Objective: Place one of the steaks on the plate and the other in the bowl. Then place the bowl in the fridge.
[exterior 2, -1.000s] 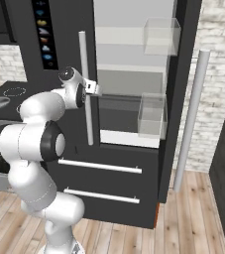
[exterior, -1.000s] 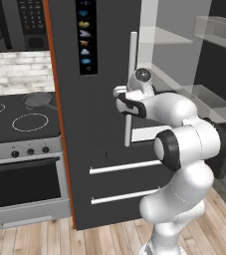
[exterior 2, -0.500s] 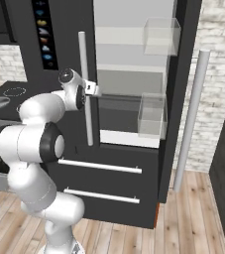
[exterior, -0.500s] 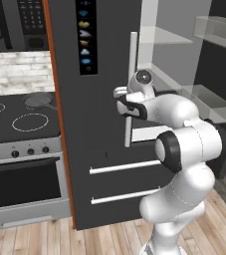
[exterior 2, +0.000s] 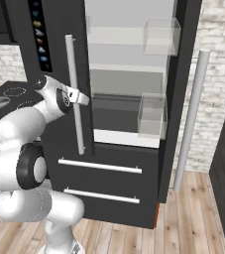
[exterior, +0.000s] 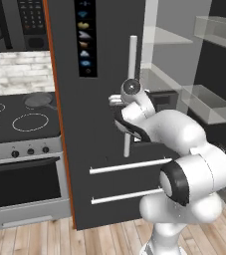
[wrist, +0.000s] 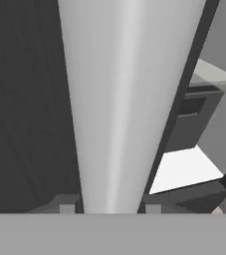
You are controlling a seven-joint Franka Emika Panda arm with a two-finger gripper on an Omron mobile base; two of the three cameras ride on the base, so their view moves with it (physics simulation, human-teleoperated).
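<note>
1. We see the fridge point(exterior: 104, 164) in dark grey, with a silver bar handle point(exterior 2: 75, 94)
2. Its door panel point(exterior: 86, 37) carries small blue, white and tan icons
3. We note a black stove point(exterior: 20, 119) with white ring marks
4. Pale brick wall point(exterior 2: 213, 74), light wood floor point(exterior 2: 183, 218)

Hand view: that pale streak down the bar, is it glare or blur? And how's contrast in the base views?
Hand view: the handle carries a soft vertical highlight, shading rather than blur; edges stay crisp. Left base view: flat even light, fridge door dark but readable. Right base view: bright shelves, no harsh shadows.
</note>
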